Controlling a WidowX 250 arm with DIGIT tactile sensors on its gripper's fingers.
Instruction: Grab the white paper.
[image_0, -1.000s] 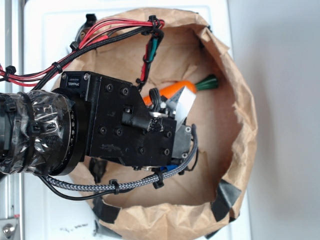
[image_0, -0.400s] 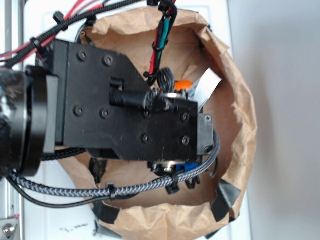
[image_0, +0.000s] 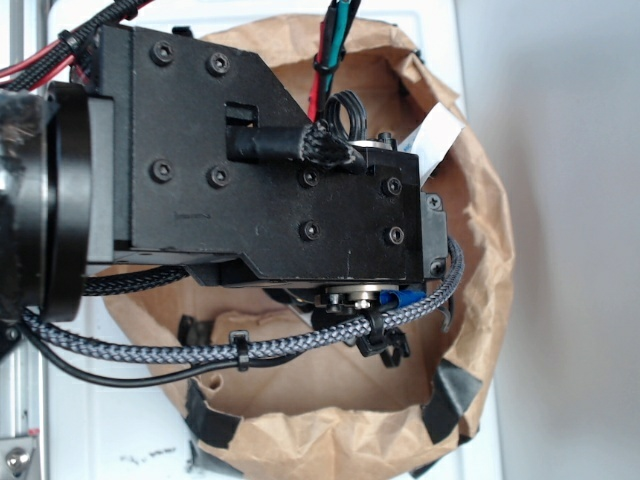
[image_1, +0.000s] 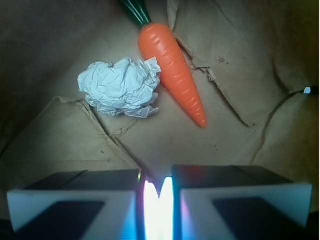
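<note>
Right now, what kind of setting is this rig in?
Likely a lab bench test setup, not a home: a brown paper bag opened on a white surface, holding a toy carrot and crumpled white paper.

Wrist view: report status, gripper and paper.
Gripper empty, fingers nearly together, above the bag floor. Paper ungrabbed, ahead and left. Carrot touching its right side; approach otherwise clear.
</note>
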